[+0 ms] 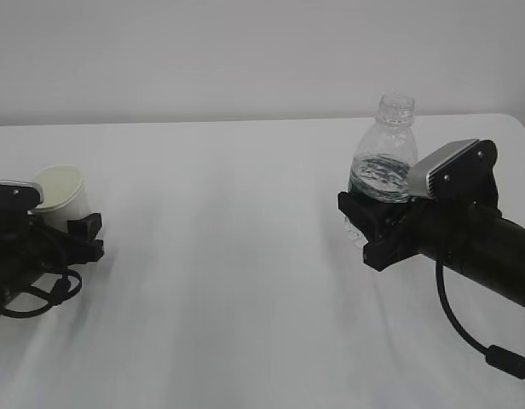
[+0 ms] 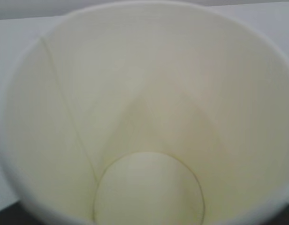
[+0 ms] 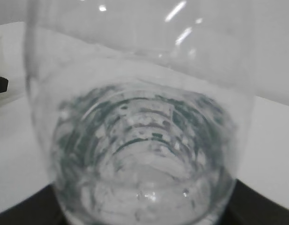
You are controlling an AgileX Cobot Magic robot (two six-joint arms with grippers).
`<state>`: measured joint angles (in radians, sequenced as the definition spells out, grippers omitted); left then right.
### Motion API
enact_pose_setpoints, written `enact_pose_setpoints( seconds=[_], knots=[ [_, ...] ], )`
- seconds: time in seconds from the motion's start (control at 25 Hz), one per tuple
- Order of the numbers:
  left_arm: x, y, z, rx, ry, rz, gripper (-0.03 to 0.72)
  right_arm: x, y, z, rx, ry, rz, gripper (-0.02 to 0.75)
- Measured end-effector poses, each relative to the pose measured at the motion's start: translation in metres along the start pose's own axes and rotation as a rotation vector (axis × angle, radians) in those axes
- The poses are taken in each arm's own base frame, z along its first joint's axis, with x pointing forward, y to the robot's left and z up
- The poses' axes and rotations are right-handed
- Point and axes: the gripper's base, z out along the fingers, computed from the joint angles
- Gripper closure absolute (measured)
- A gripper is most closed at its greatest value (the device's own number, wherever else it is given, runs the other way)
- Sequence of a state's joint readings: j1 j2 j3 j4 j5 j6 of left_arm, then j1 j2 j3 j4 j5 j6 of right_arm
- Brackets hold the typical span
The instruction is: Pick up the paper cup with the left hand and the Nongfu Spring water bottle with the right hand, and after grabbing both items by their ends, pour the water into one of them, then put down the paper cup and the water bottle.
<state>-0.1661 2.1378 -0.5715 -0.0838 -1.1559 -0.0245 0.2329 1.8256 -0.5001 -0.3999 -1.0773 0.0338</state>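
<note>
Left fingers (image 1: 83, 234) round paper cup (image 1: 62, 196), grip not clear; right fingers (image 1: 369, 226) clamped round uncapped bottle (image 1: 383, 162). Too hard a squeeze risks crushed cup, spilled water (image 3: 144, 178).

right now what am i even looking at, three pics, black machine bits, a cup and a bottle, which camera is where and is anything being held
This is a two-armed robot at a white table. The wide picture comes from a camera facing the table; the two close-ups come from cameras on the wrists.

In the wide picture the left gripper sits around the lower part of a white paper cup. Its wrist camera looks straight into the paper cup, which is empty and dry. The fingers are not clear enough to say the cup is gripped.

The right gripper is closed on the lower part of the Nongfu Spring water bottle, upright with no cap. Its wrist camera sees the bottle from the side, looking slightly down, with clear water in the bottom.

Nothing has been poured yet.
</note>
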Motion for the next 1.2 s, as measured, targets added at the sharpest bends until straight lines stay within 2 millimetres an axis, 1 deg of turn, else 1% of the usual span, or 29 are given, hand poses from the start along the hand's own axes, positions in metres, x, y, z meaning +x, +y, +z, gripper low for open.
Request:
enact_pose_setpoints(
  seconds=[0.4, 0.88, 1.2],
  knots=[
    [-0.011, -0.005, -0.015, 0.064, -0.016, 0.027, 0.221, 0.000, 0.000, 0.000, 0.000, 0.000, 0.000, 0.325],
    [-0.040, -0.008, -0.024, 0.092, -0.112, 0.035, 0.222, 0.000, 0.000, 0.000, 0.000, 0.002, 0.000, 0.325],
    [-0.039, -0.020, -0.026, 0.219, -0.112, 0.100, 0.222, 0.000, 0.000, 0.000, 0.000, 0.003, 0.000, 0.325]
  ],
)
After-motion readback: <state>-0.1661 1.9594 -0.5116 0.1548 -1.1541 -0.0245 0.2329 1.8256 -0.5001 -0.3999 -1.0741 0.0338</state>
